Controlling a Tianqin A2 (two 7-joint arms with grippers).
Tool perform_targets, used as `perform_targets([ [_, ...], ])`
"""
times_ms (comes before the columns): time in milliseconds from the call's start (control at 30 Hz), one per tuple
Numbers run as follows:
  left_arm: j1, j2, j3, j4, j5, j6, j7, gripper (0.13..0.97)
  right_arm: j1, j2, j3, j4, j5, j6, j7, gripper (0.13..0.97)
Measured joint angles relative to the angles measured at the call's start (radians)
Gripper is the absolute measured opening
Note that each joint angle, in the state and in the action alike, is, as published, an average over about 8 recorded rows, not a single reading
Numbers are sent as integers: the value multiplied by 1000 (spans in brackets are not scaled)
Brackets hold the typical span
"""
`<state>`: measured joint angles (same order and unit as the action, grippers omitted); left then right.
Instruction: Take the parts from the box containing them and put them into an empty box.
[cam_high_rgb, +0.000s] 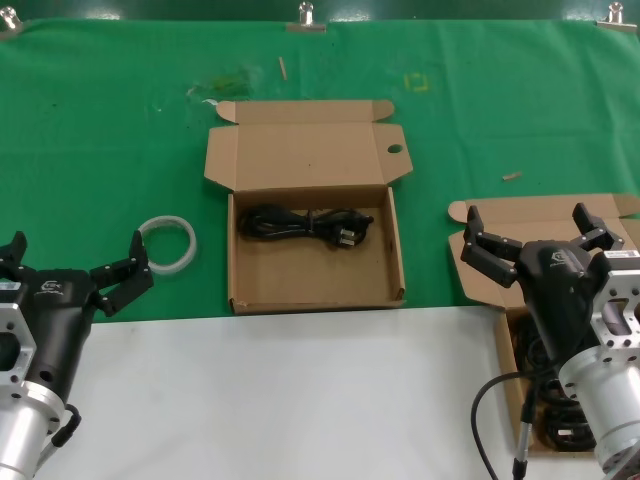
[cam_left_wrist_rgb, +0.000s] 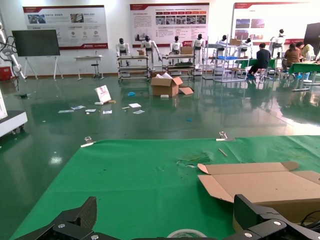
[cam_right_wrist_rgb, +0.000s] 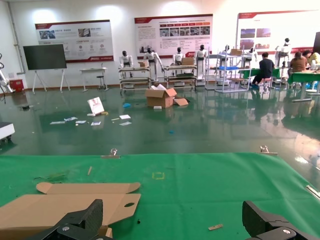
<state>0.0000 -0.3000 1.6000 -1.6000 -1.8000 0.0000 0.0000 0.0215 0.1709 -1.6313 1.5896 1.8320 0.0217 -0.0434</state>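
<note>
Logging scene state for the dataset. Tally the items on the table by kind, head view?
Brown cardboard mailer cartons: 2, the holed-lid carton at centre and the plain-lid carton under the open right end effector.
Black cable bundles: 2 visible, one coil in the centre carton, another in the right carton, mostly hidden.
White plastic ring: 1, near the open left end effector.
Total: 5.

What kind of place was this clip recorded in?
Probably a robotics lab or demo hall: a row of white humanoid robots on stands, large wall display posters, and a green cloth-covered worktable holding an open brown cardboard carton.
</note>
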Motion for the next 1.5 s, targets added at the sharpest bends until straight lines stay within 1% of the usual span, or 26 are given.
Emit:
perform_targets([
  [1500,0,0,0,0,0,0,0,965,0,0,0,0,0,0,0,966],
])
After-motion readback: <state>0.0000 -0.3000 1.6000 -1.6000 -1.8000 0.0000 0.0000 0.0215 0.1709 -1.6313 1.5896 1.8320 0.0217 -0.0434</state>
